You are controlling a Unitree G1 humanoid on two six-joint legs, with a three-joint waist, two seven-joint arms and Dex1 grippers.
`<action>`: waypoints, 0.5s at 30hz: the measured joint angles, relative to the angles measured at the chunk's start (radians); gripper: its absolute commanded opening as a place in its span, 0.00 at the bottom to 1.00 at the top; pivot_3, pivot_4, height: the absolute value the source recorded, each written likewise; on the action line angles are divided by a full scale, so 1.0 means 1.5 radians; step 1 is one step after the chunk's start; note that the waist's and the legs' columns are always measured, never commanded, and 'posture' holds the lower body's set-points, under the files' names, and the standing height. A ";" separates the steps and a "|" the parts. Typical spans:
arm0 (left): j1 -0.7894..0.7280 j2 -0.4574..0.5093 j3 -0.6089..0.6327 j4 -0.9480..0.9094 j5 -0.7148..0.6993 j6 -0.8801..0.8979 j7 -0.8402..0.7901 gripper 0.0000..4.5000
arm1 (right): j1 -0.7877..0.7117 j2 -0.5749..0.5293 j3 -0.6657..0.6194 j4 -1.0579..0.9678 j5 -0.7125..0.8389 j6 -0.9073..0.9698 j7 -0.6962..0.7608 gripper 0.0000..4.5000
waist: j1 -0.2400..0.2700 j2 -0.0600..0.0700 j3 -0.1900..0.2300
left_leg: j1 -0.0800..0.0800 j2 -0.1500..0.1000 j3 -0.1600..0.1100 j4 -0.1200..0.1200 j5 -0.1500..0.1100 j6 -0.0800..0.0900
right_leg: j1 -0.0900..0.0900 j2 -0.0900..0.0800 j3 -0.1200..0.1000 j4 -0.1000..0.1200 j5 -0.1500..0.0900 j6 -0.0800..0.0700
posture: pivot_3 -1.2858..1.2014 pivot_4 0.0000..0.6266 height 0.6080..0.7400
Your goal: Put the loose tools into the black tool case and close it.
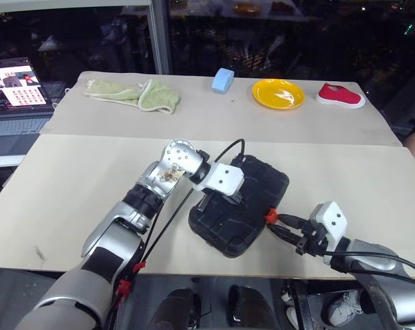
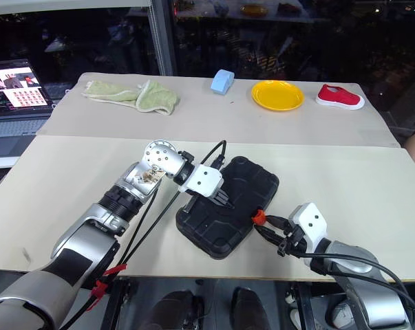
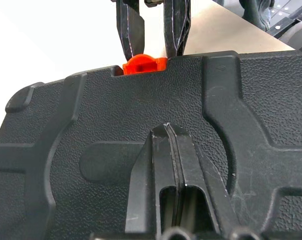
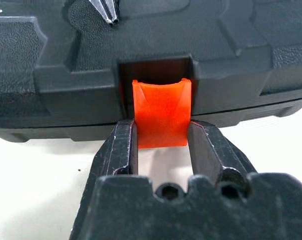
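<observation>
The left arm reaches from the near left toward the centre, wrist bent so the left gripper (image 1: 224, 201) points down and rightward; its fingers (image 3: 172, 165) are pressed together, tips resting on the black tool case (image 1: 252, 180). The right arm enters from the near right. The right gripper (image 4: 163, 142) points left, its fingers clamped on either side of the orange latch (image 4: 162, 112).

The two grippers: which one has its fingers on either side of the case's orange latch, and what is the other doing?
The right gripper: its fingers flank the orange latch. The left gripper is shut, resting on the black tool case lid.
</observation>
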State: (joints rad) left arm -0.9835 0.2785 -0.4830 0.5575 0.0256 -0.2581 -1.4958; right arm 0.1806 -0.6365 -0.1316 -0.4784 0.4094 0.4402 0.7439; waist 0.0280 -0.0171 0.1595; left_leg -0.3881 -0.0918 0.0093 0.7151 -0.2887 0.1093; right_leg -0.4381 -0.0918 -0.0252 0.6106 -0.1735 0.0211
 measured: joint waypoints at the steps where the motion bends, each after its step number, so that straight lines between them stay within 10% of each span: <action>1: 0.000 0.000 0.000 0.000 0.000 0.000 0.000 0.00 | 0.000 0.000 0.000 -0.001 0.002 0.004 -0.001 0.27 | 0.000 0.000 0.000 | 0.000 0.000 0.000 0.000 0.000 0.000 | 0.000 0.000 0.000 0.000 0.000 0.000 | 0.52 0.24 0.94; 7: 0.000 -0.003 0.000 0.001 0.003 -0.001 0.000 0.00 | -0.016 -0.010 -0.006 -0.018 0.000 0.013 -0.018 0.75 | 0.001 0.000 0.000 | 0.001 0.000 0.000 0.000 -0.001 0.000 | 0.000 0.000 0.000 0.000 0.000 0.000 | 0.52 0.24 0.94; 15: 0.001 -0.005 -0.001 0.001 0.003 -0.003 0.002 0.00 | 0.031 -0.041 -0.037 -0.052 0.016 0.013 0.011 0.75 | 0.006 0.000 0.000 | 0.000 0.000 0.000 0.000 -0.001 0.000 | 0.001 0.000 0.000 -0.001 0.000 0.000 | 0.52 0.24 0.94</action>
State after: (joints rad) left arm -0.9822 0.2713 -0.4839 0.5585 0.0299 -0.2620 -1.4926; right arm 0.2273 -0.6980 -0.1874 -0.5567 0.4332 0.4601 0.7604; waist 0.0363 -0.0169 0.1593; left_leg -0.3874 -0.0918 0.0091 0.7149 -0.2895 0.1094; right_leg -0.4373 -0.0918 -0.0254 0.6098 -0.1736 0.0211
